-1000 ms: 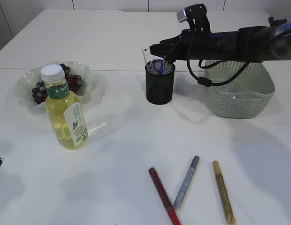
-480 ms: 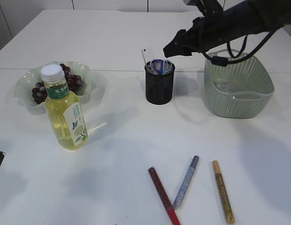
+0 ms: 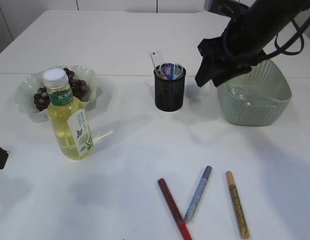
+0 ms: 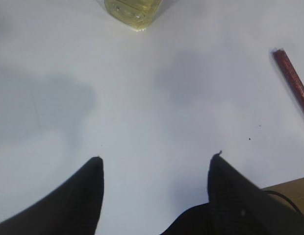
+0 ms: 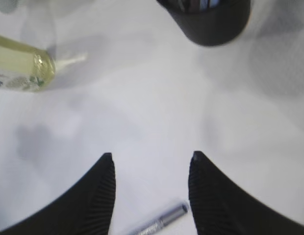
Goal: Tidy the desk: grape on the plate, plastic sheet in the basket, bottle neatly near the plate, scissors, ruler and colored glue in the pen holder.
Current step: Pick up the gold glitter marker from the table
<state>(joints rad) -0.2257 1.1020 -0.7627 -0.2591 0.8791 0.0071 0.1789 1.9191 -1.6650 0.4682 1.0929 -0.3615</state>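
Your right arm has swung away from the pen holder (image 3: 170, 89) over the last second: it was stretched flat across the far side with its gripper at the holder's mouth, and now it is moved aside and turned, the right gripper (image 5: 149, 161) pointing down at the bench (image 3: 145, 140) with its jaws apart and nothing between them. That suggests the drop into the holder is done; the ruler (image 3: 156, 58) and a blue-handled item, probably the scissors, stand in it. On the far right, the basket (image 3: 255, 102) seems to hold the clear plastic sheet, though it is hard to make out. On the far left the plate (image 3: 27, 90) carries the grapes (image 3: 75, 87), with the bottle (image 3: 67, 117) upright just near of it. Left for you are the three glue pens, lying near and right: red (image 3: 172, 206), silver (image 3: 198, 194), gold (image 3: 237, 203). Your left gripper (image 4: 154, 159) hangs empty and open over bare bench near the bottle. The bench is plain white and matte; white wall panels stand behind.
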